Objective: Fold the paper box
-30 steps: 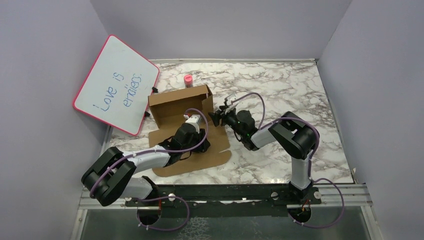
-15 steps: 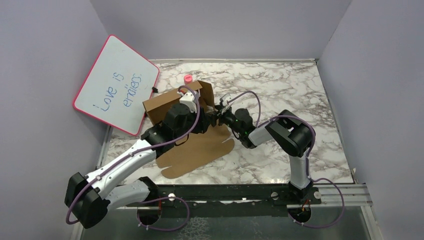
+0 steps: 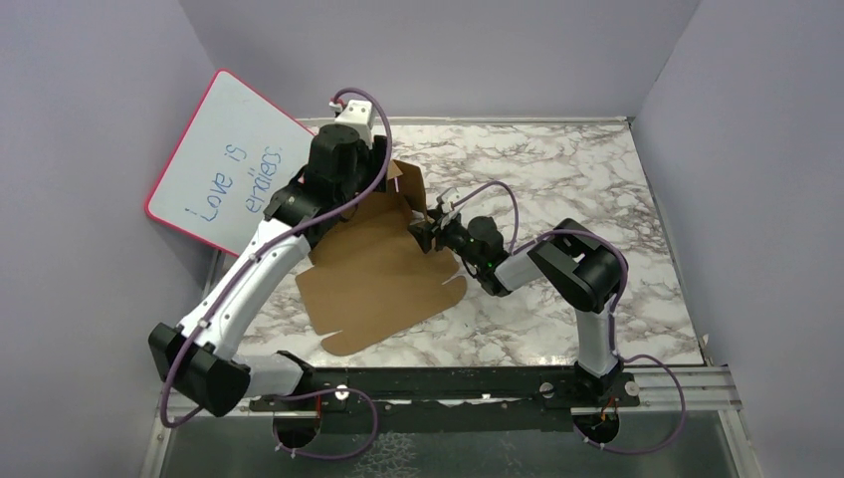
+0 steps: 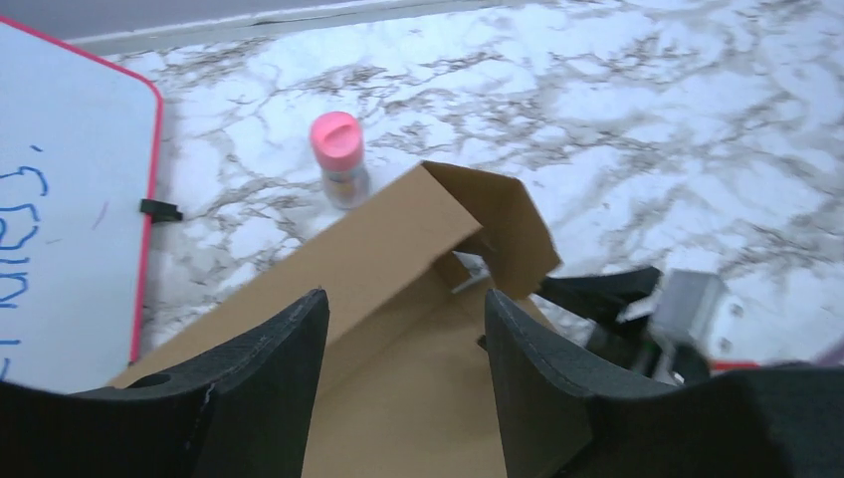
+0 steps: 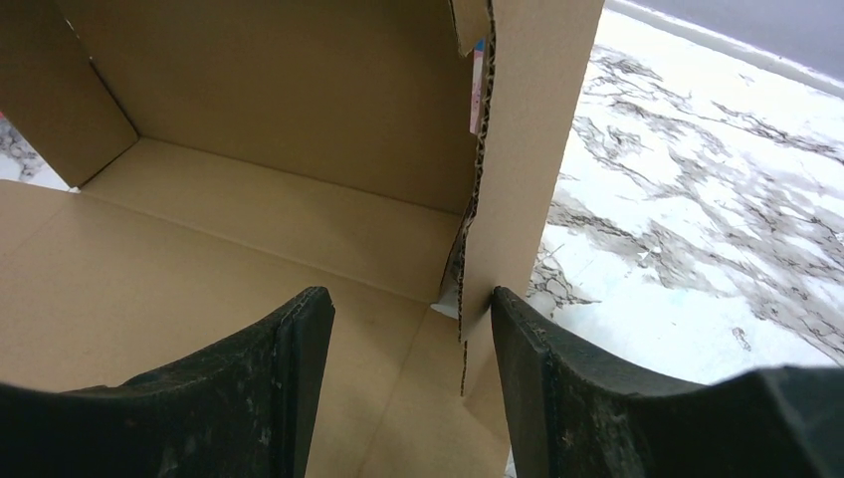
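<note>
The paper box is a brown cardboard sheet lying flat on the marble table, with its back wall and right side flap folded up. My left gripper is open and empty, high above the box's back wall; in the top view its wrist hides the fingers. My right gripper is open at the box's right rear corner. In the right wrist view the gripper has the upright side flap's cut edge between its jaws, close to the right finger, not pinched.
A pink-capped bottle stands just behind the box. A pink-framed whiteboard leans against the left wall. Grey walls close in the table's left, back and right sides. Bare marble lies to the right of the box.
My left arm has risen from the box floor and swung back over the rear wall. The sheet has shifted and lies uncovered. My right gripper has stayed at the side flap.
</note>
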You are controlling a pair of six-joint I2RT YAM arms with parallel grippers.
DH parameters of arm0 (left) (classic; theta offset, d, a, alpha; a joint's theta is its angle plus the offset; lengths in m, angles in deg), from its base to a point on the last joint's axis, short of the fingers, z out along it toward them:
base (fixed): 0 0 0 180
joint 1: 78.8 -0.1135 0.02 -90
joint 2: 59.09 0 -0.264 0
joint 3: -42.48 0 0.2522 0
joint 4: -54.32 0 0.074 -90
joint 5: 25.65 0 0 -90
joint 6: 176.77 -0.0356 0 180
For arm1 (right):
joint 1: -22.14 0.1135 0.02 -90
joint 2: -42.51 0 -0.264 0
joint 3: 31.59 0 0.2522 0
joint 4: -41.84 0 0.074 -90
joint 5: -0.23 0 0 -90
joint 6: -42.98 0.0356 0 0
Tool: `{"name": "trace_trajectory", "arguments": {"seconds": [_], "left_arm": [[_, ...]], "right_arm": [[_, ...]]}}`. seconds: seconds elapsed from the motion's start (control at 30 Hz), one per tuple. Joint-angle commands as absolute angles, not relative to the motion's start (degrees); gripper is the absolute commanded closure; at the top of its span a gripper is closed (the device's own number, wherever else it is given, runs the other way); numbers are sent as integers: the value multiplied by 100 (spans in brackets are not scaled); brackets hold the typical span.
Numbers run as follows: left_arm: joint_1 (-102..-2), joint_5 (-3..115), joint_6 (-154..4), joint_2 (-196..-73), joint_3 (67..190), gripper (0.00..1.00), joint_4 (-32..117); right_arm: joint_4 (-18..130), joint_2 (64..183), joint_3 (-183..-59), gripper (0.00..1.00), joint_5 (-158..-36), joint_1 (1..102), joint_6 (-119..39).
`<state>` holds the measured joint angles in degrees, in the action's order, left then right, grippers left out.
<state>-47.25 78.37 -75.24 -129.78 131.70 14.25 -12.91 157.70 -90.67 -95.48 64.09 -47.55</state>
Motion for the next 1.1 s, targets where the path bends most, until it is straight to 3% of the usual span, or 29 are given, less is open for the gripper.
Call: {"name": "trace_trajectory", "arguments": {"seconds": [0.0, 0.47, 0.87, 1.07], "left_arm": [[-5379, 7309, -7940, -13646, 13687, 39, 1118], [-6272, 5813, -8048, -15217, 14397, 35, 1322], [-6336, 5086, -8263, -15655, 14216, 33, 1410], [-6368, 4940, -8314, -15562, 13993, 32, 1496]], "right_arm": [[-1615, 15761, -8991, 36, -9661, 6446, -4847], [-1480, 15746, -9017, 38, -9890, 6444, -4827], [-1377, 15696, -9010, 39, -10115, 6448, -4816], [-994, 15092, -8714, 36, -10008, 6439, -5144]]}}
